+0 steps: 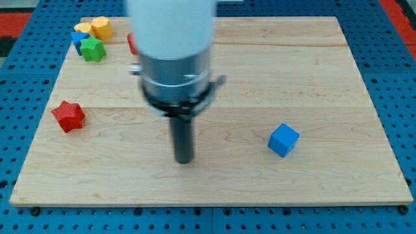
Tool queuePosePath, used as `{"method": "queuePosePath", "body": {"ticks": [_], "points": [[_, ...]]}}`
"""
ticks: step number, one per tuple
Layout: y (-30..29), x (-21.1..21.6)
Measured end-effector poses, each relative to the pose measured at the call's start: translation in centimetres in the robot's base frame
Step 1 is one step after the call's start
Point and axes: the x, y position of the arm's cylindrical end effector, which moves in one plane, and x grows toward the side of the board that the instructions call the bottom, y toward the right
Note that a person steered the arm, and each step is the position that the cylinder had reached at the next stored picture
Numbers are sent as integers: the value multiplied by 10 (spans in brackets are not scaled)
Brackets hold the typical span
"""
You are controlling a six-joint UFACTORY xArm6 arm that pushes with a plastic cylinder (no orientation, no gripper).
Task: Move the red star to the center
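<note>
Camera view gave me the whole wooden board (312, 78) on its blue pegboard base (403, 97). My tip (184, 160) sat on the board a little below and left of its middle, with bare wood all round it and touching no block. With only a plain rod on the arm there was nothing to open or close, and the rod held nothing.

The red star (68, 116) lay flat near the view's left edge of the board, about halfway up, well apart from my tip and well off the centre. The blue cube (283, 140) stood to the view's right of my tip, at roughly the same height in the picture, turned so that one corner pointed toward the view's bottom; it too was well clear of the rod.

Up in the view's top left corner I saw a tight cluster: a green star (93, 49), two yellow blocks (93, 28) side by side just above it, whose shapes I could not make out, and a sliver of another blue block (77, 40) tucked behind the green star on its left. A red block (130, 43) showed just to the right of that cluster, mostly hidden behind the blurred arm body (172, 52), so I could not tell its shape.
</note>
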Motion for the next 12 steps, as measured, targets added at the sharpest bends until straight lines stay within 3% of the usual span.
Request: {"method": "queuePosePath", "body": {"ticks": [2,3,4,6,7,8,9,11,12], "points": [[-153,18],[-189,-14],[-197,-51],[-153,-89],[-206,-82],[-236,-104],[-209,-109],[-84,-117],[-72,-150]]}}
